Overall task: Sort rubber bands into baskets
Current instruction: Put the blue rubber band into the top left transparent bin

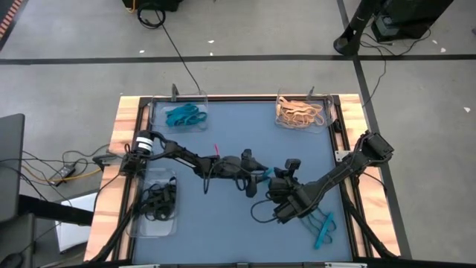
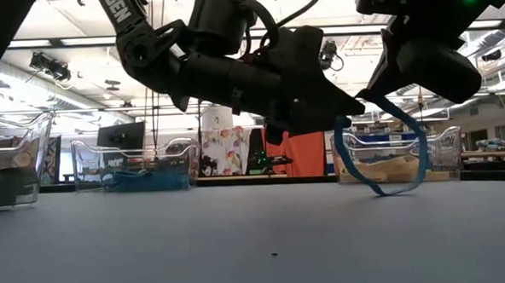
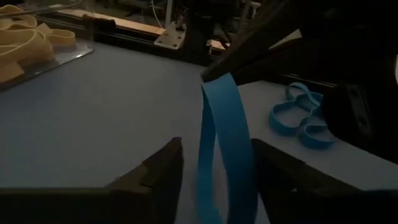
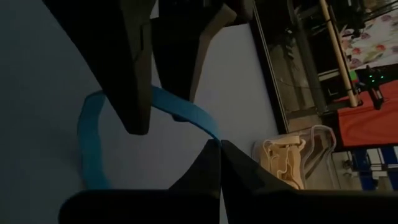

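Blue-grey table top (image 2: 240, 244) fills the low view, and just above it hangs a thin teal-blue rubber loop (image 2: 381, 157). Right gripper (image 4: 219, 144) has its claw pinched tight on the loop's top. Left gripper (image 3: 214, 165) has its claw apart, one finger on each side of the band — seemingly ready to take it. From above, this handover is near the table's middle. The clear plastic tray of teal bands (image 1: 181, 113) sits at eleven o'clock, the tan one (image 1: 301, 112) at one, the black one (image 1: 155, 202) at eight. Best squeeze firmly first — then let the right claw go.
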